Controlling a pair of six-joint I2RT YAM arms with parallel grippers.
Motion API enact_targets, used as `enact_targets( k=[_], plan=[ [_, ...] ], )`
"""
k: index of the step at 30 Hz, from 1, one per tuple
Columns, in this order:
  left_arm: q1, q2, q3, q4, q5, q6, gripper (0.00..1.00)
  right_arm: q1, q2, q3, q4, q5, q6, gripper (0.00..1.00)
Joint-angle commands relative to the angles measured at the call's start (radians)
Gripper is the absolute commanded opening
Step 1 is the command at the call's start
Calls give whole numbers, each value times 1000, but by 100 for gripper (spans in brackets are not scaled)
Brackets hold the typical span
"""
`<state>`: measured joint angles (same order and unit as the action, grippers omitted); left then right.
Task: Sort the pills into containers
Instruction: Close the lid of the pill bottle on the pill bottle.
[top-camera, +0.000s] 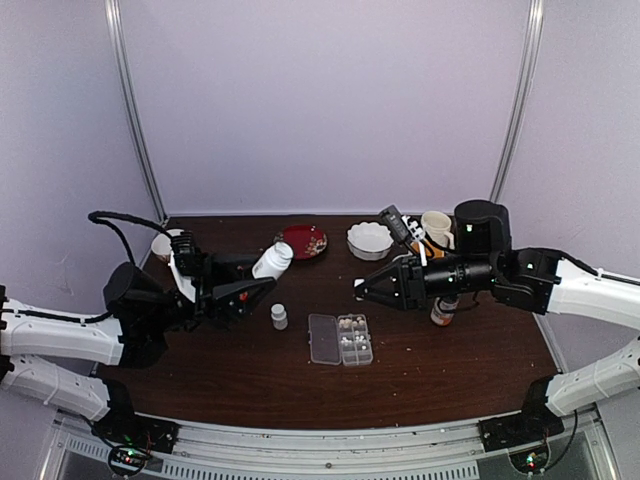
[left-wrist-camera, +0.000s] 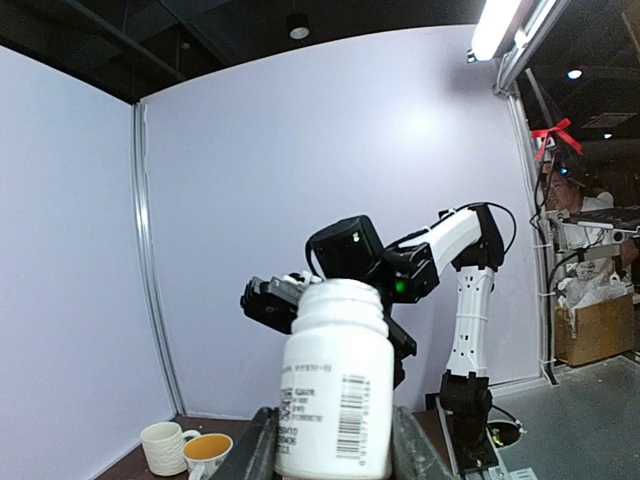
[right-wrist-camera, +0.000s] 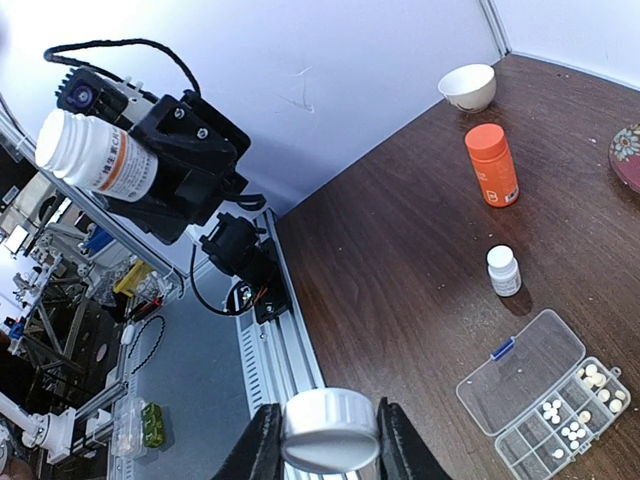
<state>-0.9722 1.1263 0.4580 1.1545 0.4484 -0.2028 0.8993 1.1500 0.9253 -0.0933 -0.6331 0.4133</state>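
The clear pill box (top-camera: 339, 339) lies open on the table, lid flat to the left. Small white pills (right-wrist-camera: 563, 421) sit in several of its containers (right-wrist-camera: 577, 408). My left gripper (top-camera: 258, 278) is shut on a large white bottle (top-camera: 272, 260), held tilted in the air at the left. The left wrist view shows this bottle (left-wrist-camera: 335, 390) uncapped between the two fingers (left-wrist-camera: 258, 450). My right gripper (top-camera: 362, 289) hovers above and right of the box, shut on a white cap (right-wrist-camera: 330, 430).
A small white capped bottle (top-camera: 279, 316) stands left of the box. At the back are a red plate (top-camera: 303, 241), a white bowl (top-camera: 370, 240) and mugs (top-camera: 437, 228). An orange bottle (right-wrist-camera: 492, 165) stands at the far left. Another bottle (top-camera: 443, 310) stands under the right arm.
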Motion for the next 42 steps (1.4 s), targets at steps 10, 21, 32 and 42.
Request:
enact_targets(
  k=[10,21,32,42],
  plan=[
    [5,194,71,4,91,-129,0,118,-18,169,-129,7,-144,0],
    [1,244,84,-26,102,-153,0,127,61,232,-221,95,-193,0],
    [-10,270,111,-112,117,-149,0,127,102,230,-208,139,-186,0],
    [-12,287,146,-157,206,-165,0,127,138,249,-221,75,-214,0]
  ],
)
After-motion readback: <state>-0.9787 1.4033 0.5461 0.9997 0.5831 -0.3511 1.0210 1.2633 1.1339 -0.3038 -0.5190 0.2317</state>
